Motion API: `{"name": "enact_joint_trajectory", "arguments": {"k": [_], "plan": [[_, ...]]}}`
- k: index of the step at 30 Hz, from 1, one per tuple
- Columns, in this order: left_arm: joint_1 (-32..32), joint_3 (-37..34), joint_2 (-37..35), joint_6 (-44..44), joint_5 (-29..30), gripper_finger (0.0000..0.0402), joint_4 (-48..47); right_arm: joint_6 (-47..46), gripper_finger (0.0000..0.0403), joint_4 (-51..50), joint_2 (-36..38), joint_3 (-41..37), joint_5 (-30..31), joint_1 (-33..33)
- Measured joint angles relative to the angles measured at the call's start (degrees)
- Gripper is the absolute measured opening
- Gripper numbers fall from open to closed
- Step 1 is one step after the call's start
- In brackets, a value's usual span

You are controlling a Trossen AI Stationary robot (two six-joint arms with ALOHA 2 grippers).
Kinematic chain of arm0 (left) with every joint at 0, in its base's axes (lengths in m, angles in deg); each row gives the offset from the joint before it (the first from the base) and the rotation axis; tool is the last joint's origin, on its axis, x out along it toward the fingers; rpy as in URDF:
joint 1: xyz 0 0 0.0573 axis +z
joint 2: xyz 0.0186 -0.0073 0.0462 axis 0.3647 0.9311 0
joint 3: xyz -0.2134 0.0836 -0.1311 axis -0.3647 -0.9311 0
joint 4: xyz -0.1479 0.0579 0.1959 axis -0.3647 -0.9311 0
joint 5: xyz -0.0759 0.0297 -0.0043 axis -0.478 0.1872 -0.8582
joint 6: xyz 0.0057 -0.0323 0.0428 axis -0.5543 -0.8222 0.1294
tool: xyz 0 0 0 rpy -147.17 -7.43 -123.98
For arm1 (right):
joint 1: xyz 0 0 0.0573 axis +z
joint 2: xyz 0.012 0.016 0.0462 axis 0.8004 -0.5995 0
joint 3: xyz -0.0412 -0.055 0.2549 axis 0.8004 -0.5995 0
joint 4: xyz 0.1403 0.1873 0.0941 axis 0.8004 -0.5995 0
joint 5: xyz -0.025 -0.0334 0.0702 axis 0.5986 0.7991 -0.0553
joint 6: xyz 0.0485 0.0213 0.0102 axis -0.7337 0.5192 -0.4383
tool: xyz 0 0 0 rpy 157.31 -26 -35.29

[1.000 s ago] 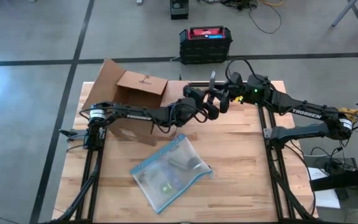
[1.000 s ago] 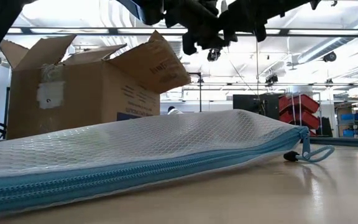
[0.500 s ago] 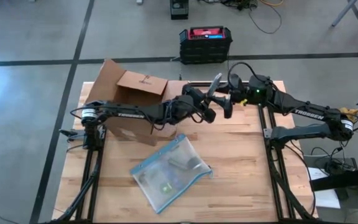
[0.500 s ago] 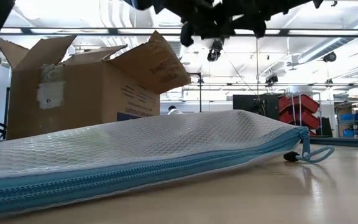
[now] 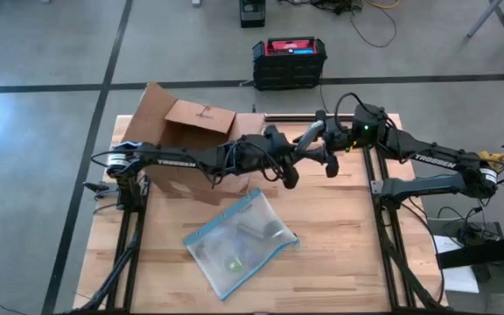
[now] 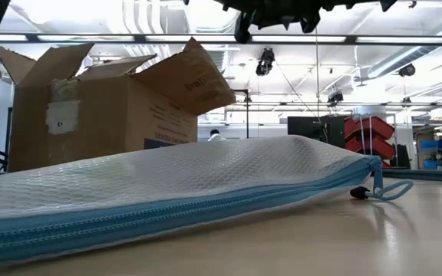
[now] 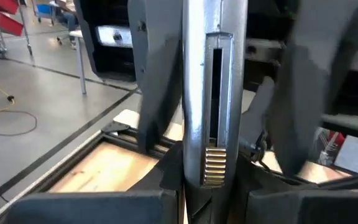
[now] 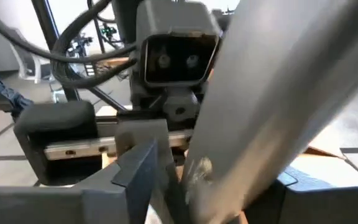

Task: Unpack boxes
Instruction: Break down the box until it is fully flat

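Left fingers (image 7: 79,208) now clamped on the silver cutter (image 7: 207,93) | right fingers (image 8: 135,174) now closing on it | cardboard box (image 5: 160,109) stands open, far left of the table (image 5: 339,245) | handover still under way; you can't cut yet.

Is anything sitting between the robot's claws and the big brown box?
Nothing visible stands there. Both grippers meet above the table's back middle, the left gripper shut on a grey metal tool, the right gripper beside it. The cardboard box is leftward; the zip pouch lies nearer the front.
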Motion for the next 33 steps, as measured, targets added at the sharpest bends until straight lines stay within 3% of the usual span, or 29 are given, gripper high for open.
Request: {"name": "enact_joint_trajectory", "arguments": {"k": [13, 16, 25, 33], "plan": [[-0.58, 0.0, -3.41, -0.15, -1.66, 0.004, -1.01, -1.22, 0.0064, 1.01, 1.3, 0.04, -1.6, -0.02], [-0.7, 0.0, -3.44, -0.58, -1.66, 0.004, -1.07, -1.62, 0.0066, 1.13, 1.3, 0.04, -1.68, -0.01], [-0.8, 0.0, -3.41, -1.32, -1.45, 0.004, -2.49, -1.75, 0.0137, 1.89, 0.47, 0.0, -2.32, 0.48], [-0.89, 0.09, -3.41, -1.52, -2.68, 0.004, -2.84, -1.49, 0.0107, 3.55, 0.12, -0.04, -2.15, 1.92]]}}
